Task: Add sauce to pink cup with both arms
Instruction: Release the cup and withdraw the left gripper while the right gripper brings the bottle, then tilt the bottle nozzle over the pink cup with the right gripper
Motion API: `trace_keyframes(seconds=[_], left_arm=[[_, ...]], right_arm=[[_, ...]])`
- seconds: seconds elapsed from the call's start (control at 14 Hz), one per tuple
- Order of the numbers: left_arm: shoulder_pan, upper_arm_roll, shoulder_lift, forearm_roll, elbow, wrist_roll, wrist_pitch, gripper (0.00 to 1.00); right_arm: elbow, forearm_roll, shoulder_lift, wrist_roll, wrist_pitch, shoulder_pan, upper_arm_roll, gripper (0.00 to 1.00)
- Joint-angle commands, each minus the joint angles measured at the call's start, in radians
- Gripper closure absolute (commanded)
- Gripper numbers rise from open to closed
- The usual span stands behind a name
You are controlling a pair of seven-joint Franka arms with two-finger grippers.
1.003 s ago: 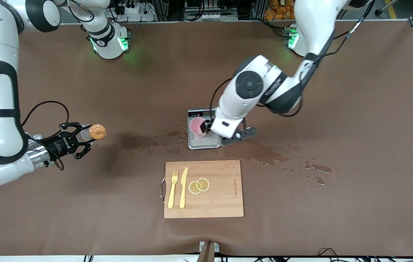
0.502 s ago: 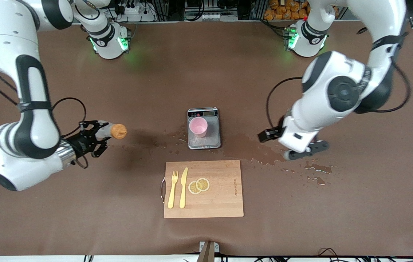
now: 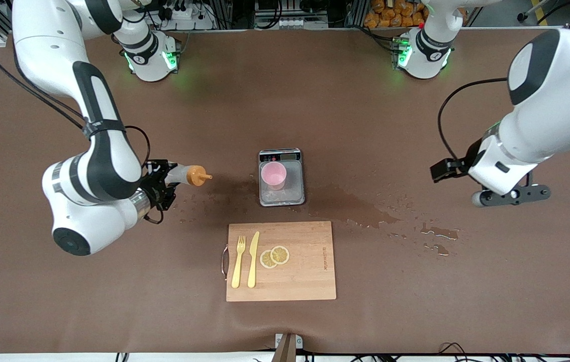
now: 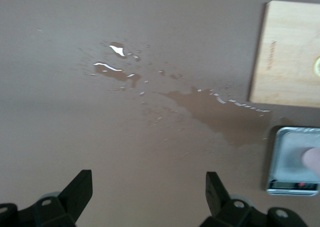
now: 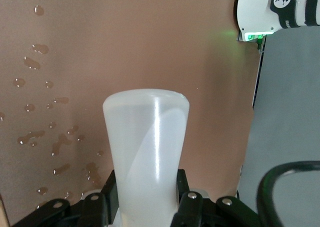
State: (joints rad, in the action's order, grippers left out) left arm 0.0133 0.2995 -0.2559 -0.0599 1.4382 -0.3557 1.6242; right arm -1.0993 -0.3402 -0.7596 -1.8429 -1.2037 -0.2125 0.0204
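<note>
The pink cup (image 3: 273,175) stands upright on a small digital scale (image 3: 290,193) at mid-table, with nothing holding it. My right gripper (image 3: 162,183) is shut on the sauce bottle (image 3: 184,175). It holds the bottle on its side above the table, toward the right arm's end. The orange nozzle cap (image 3: 196,176) points at the cup, with a gap between them. The right wrist view shows the whitish bottle body (image 5: 145,147) clamped in the right gripper (image 5: 145,202). My left gripper (image 3: 441,170) is open and empty over bare table toward the left arm's end. It also shows in the left wrist view (image 4: 148,197).
A wooden cutting board (image 3: 305,261) with a yellow fork (image 3: 238,261), a knife (image 3: 253,259) and lemon slices (image 3: 275,256) lies nearer the camera than the scale. Wet spills (image 3: 360,211) spread from the scale toward the left arm's end.
My left gripper let go of the pink cup and drew away toward the left arm's end. My right gripper carried the bottle closer to the cup.
</note>
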Motion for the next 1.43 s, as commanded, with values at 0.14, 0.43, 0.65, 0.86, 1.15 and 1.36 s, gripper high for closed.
trace_keyframes(seconds=[0.14, 0.43, 0.65, 0.86, 1.15, 1.36], left_arm=[[-0.031, -0.044, 0.163, -0.041, 0.115, 0.087, -0.035, 0.00], [-0.122, -0.164, 0.250, -0.028, 0.168, 0.200, -0.076, 0.00], [-0.154, -0.200, 0.277, 0.001, 0.145, 0.247, -0.147, 0.00], [-0.154, -0.241, 0.314, 0.048, 0.143, 0.239, -0.193, 0.00], [-0.138, -0.250, 0.317, 0.049, 0.102, 0.254, -0.239, 0.00], [-0.139, -0.241, 0.317, 0.051, 0.094, 0.241, -0.239, 0.00]], right_arm=[[0.007, 0.075, 0.016, -0.145, 0.019, -0.094, -0.010, 0.53], [0.007, 0.150, 0.014, -0.235, 0.036, -0.169, -0.010, 0.53], [0.007, 0.182, 0.013, -0.280, 0.044, -0.211, -0.010, 0.53], [0.007, 0.196, 0.008, -0.330, 0.049, -0.237, -0.011, 0.54], [0.007, 0.266, 0.002, -0.377, 0.053, -0.278, -0.011, 0.54], [0.006, 0.282, -0.003, -0.383, 0.053, -0.286, -0.013, 0.54]])
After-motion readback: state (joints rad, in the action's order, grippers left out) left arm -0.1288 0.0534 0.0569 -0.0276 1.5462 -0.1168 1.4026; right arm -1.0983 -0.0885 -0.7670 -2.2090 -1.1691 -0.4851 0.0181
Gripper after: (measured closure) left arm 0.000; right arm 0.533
